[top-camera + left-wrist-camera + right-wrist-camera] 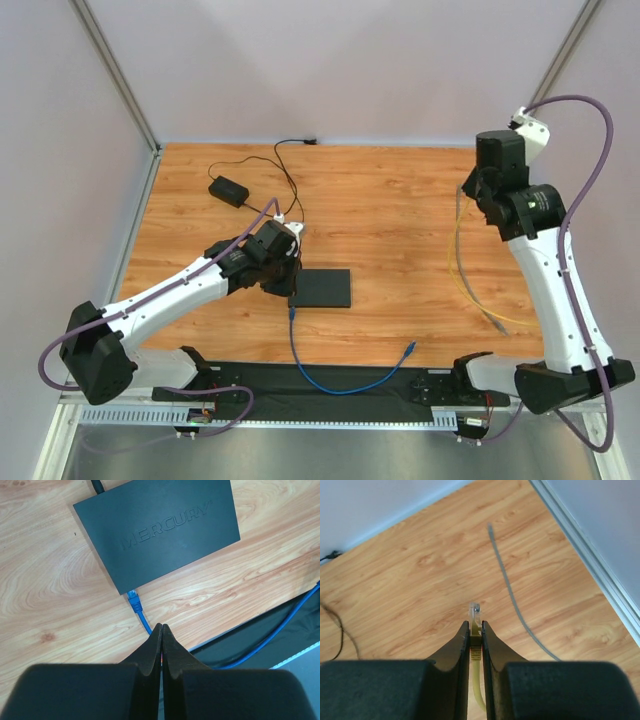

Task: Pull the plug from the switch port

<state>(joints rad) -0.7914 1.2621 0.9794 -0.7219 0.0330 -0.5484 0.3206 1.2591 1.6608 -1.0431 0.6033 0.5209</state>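
Note:
The switch point(322, 288) is a flat black box in the middle of the wooden table; it also shows in the left wrist view point(160, 530), marked MERCURY. A blue plug point(133, 597) sits in a port at its near left corner, and its blue cable point(300, 350) runs toward the front. My left gripper point(161, 626) is shut with nothing between the fingers, hovering over the blue cable just short of the plug; in the top view it point(288, 292) is at the switch's left end. My right gripper point(475, 625) is shut on a yellow cable's clear plug point(475, 611), raised at the far right point(470, 188).
A small black power adapter point(228, 190) with a thin black cord lies at the back left. The yellow cable point(465, 285) hangs and trails along the right side. The blue cable's free end point(408, 350) rests by the black mat point(330, 382) at the front edge.

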